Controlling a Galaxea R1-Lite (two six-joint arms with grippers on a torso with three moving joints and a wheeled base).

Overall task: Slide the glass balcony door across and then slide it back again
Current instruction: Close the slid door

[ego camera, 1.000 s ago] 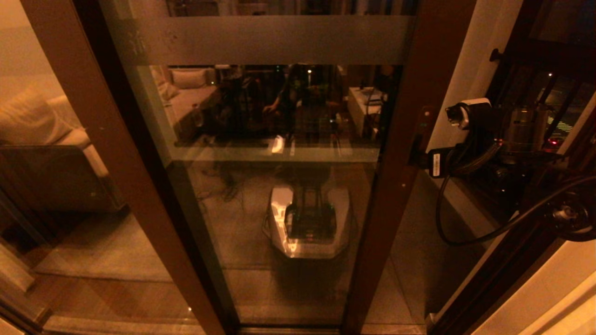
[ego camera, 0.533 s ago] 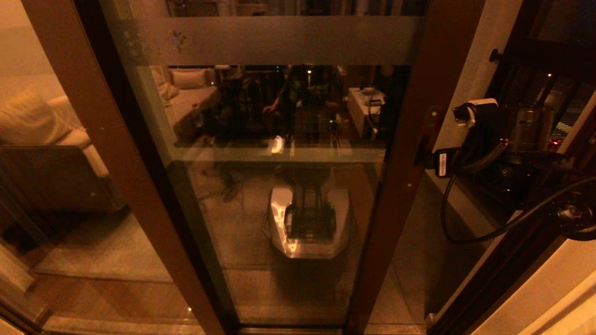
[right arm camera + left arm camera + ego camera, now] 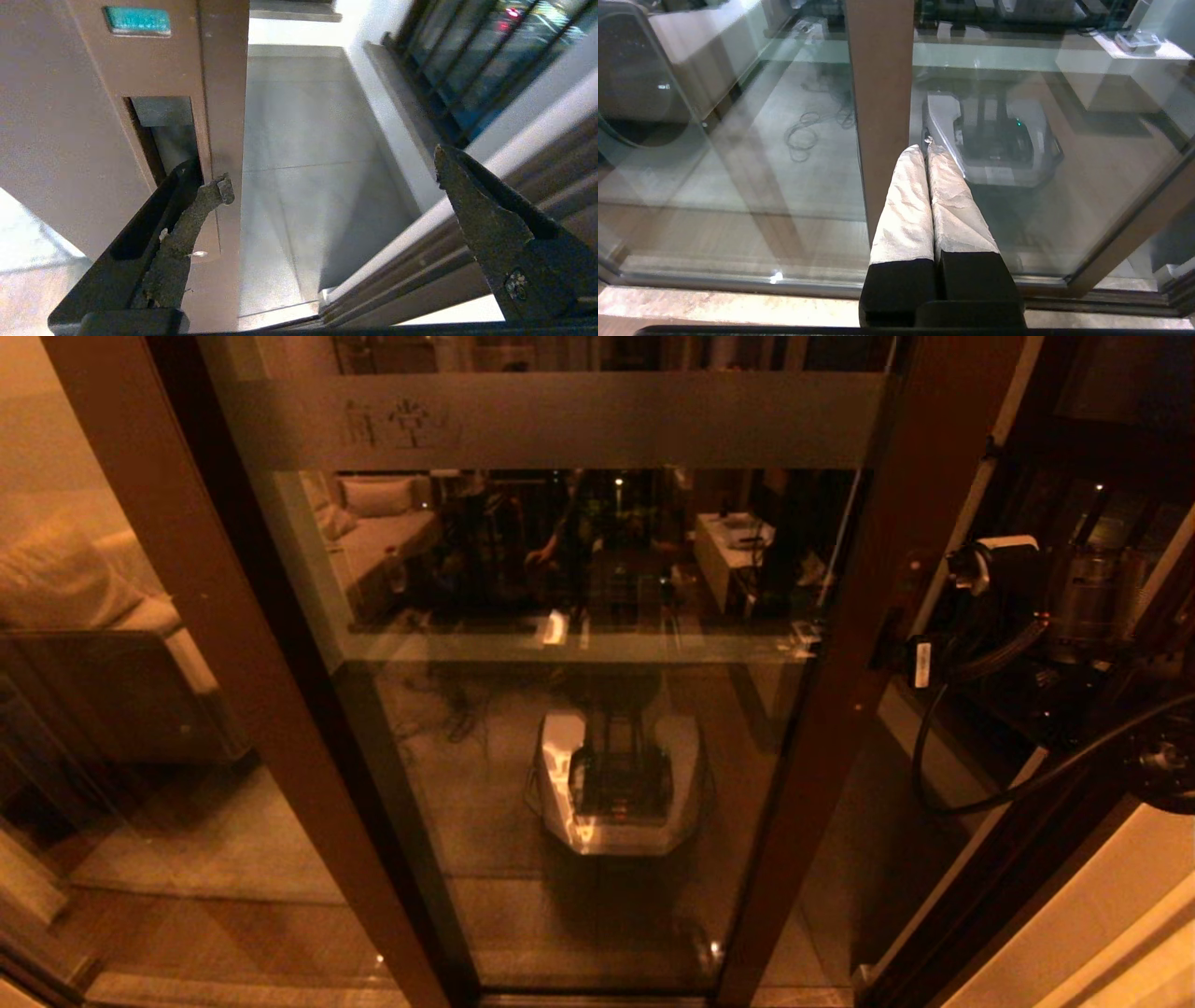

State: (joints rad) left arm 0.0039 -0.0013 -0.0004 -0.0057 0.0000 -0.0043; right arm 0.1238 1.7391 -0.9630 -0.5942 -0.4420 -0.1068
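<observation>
While I watch from the head view, the glass balcony door point(image 3: 597, 709) fills the middle of the scene, its frosted band point(image 3: 560, 420) with faint characters near the top and its dark brown right stile point(image 3: 840, 691) running down to the floor. My right hand point(image 3: 901, 653) sits against that stile at about mid-height, its dark wrist and looping cable point(image 3: 980, 784) trailing off to the right in front of a railing point(image 3: 1102, 523). Through the glass I see a sofa point(image 3: 75, 607).

From the left wrist view, my left hand point(image 3: 927, 149) hangs before the glass with its two pale fingers point(image 3: 906, 210) pressed together, pinching nothing, a brown frame post point(image 3: 880, 93) just behind them.

From the right wrist view, the right hand point(image 3: 331, 172) is spread wide; one finger point(image 3: 196, 205) rests at the recessed handle point(image 3: 163, 126) in the stile, the other stands well apart over the balcony floor point(image 3: 299, 154).
</observation>
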